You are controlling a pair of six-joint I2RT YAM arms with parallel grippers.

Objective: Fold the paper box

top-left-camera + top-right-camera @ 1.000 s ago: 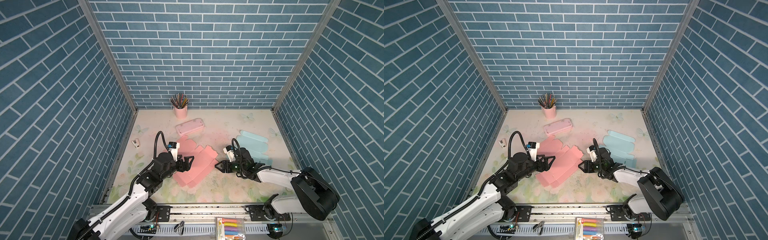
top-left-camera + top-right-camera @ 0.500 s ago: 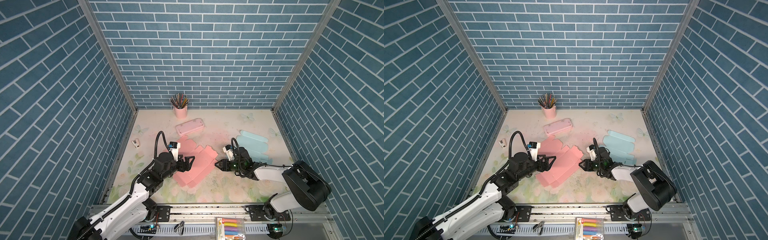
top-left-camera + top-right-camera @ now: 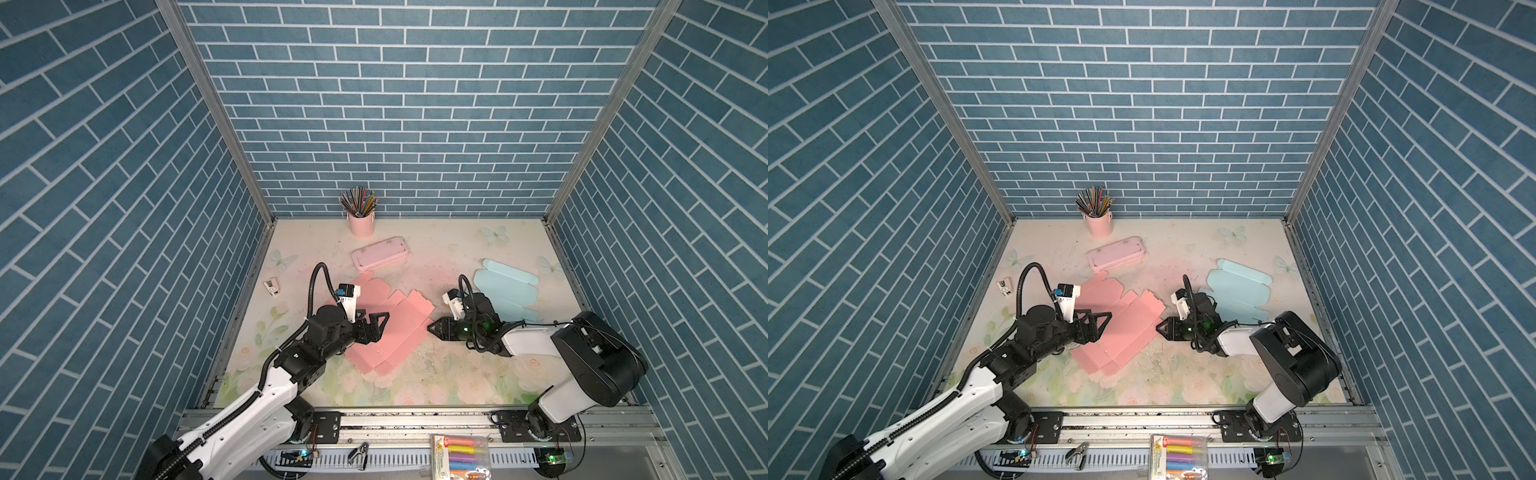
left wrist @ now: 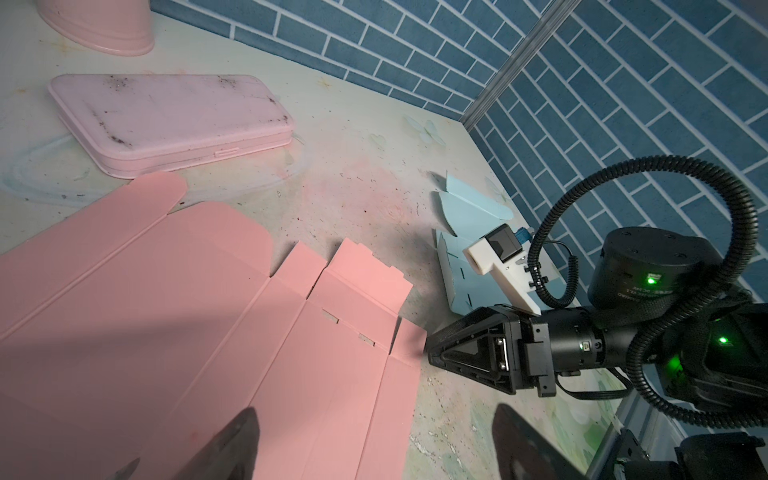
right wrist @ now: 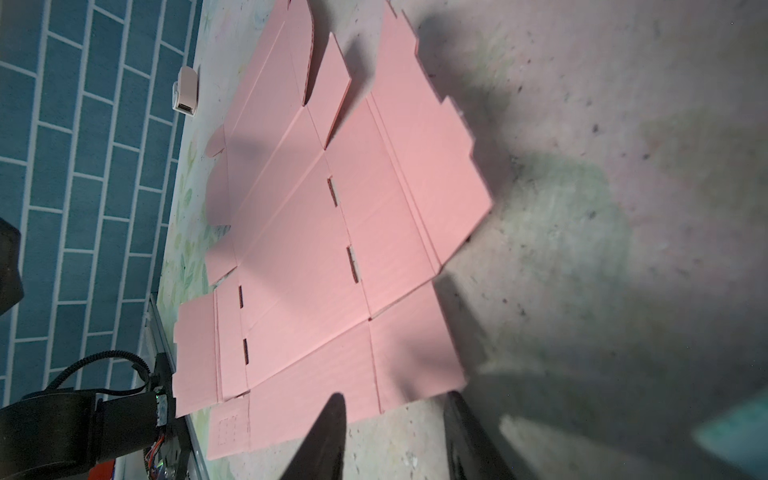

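The paper box [image 3: 395, 328] [image 3: 1121, 328] is a flat pink cardboard cut-out lying unfolded on the table [image 3: 457, 365], seen in both top views. My left gripper [image 3: 380, 328] [image 4: 374, 419] hovers over its left part, open wide and holding nothing. My right gripper [image 3: 430, 328] [image 5: 395, 403] is low, rolled on its side, with its tips at the box's right edge [image 4: 409, 345]. Its jaws stand part open. One finger [image 5: 332, 419] is over the pink flap and the other sits at the flap's corner by the table. Nothing is clamped.
A light blue flat box [image 3: 505, 291] lies behind the right arm. A pink pencil case [image 3: 379, 253] and a pink cup of pencils [image 3: 360, 222] stand at the back. A small sharpener [image 3: 272, 286] is by the left wall. A marker pack [image 3: 459, 455] rests on the front rail.
The right gripper's jaws have narrowed and its tips have crept up to the pink box's right edge, with the right arm's elbow swinging. The left arm and the box have not moved.
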